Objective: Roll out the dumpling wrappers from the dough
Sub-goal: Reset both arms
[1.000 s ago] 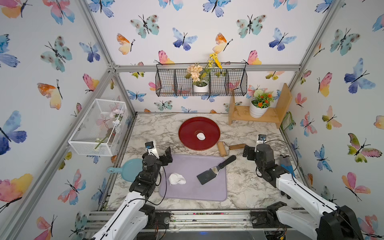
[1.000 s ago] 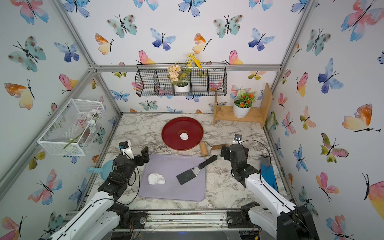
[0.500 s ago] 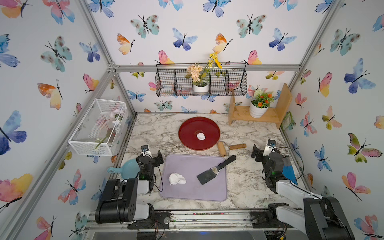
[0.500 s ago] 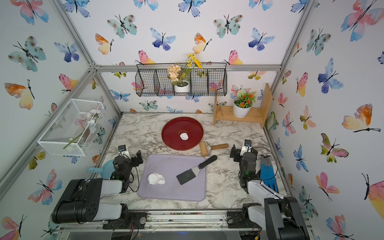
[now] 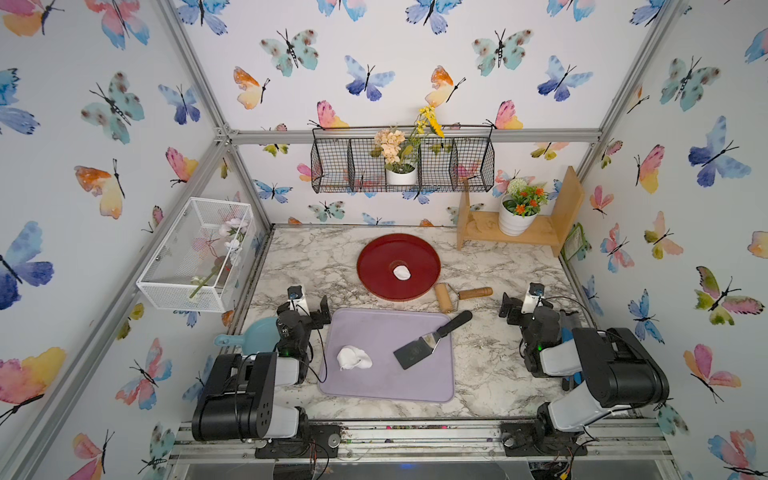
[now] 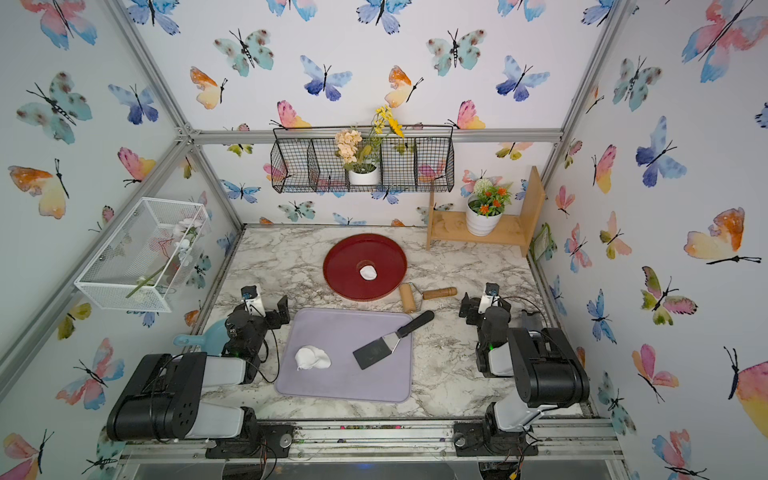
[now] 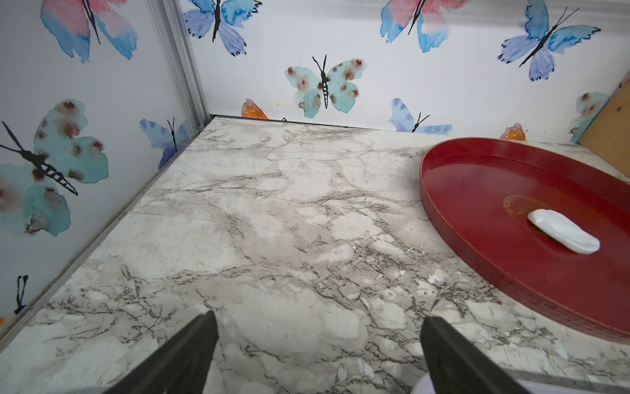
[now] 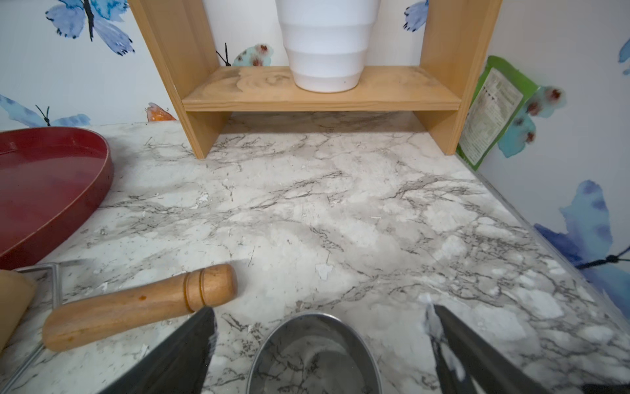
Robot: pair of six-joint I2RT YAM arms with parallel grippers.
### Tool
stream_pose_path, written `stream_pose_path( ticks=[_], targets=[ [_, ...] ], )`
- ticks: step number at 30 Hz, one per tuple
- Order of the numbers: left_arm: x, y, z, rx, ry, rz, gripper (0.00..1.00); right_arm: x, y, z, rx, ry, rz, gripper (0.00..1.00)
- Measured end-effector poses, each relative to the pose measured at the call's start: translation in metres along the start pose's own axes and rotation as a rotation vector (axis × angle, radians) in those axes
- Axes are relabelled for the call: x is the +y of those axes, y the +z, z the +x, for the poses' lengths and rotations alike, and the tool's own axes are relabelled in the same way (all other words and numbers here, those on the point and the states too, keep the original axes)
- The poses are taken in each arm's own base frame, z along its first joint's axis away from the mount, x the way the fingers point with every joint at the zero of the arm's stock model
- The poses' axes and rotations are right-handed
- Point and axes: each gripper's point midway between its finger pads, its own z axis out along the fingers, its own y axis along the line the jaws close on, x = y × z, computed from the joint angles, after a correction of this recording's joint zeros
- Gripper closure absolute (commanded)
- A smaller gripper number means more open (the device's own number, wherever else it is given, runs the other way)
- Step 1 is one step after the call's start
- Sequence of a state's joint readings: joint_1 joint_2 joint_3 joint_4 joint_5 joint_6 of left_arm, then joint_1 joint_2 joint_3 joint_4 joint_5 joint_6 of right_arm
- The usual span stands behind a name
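Lying on the purple mat (image 5: 386,386), the dough (image 5: 353,358) sits as a lumpy white mass near the mat's 9 o'clock edge in both top views. It is at about 4 o'clock from the left gripper (image 7: 317,315) and well apart from it. That gripper hovers over bare table (image 7: 272,221), jaws spread wide and empty.

The right gripper (image 8: 322,307) is also wide open and grips nothing. From it, the dough lies off at 8 o'clock, across the mat.

One wrapper (image 5: 402,272) rests near the middle of the red tray (image 5: 374,257). It is at 2 o'clock from the left gripper and 10 o'clock from the right.

The roller (image 5: 457,296) lies on the table between tray and mat, at 9 o'clock from the right gripper, with its handle pointing toward that gripper. A spatula (image 5: 432,340) lies across the mat's 2 o'clock corner, blade on the mat, between the dough and the right gripper.

In the right wrist view a steel cup (image 8: 313,354) shows between the fingers; whether they touch it I cannot tell.
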State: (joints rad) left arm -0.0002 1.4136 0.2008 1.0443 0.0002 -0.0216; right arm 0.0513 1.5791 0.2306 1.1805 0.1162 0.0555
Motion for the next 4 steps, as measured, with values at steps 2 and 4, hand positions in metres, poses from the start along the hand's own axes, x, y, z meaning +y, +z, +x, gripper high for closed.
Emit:
stream_pose_path(
  ticks=[2,4],
  targets=[
    [-0.0003,0.0,0.0,0.0,0.0,0.002,0.01,0.0001,0.0001,-0.0057,-0.023,0.002,-0.001,0.02],
    [-0.0003,0.0,0.0,0.0,0.0,0.002,0.01,0.0002,0.0002,-0.0077,-0.032,0.003,-0.001,0.02]
  ],
)
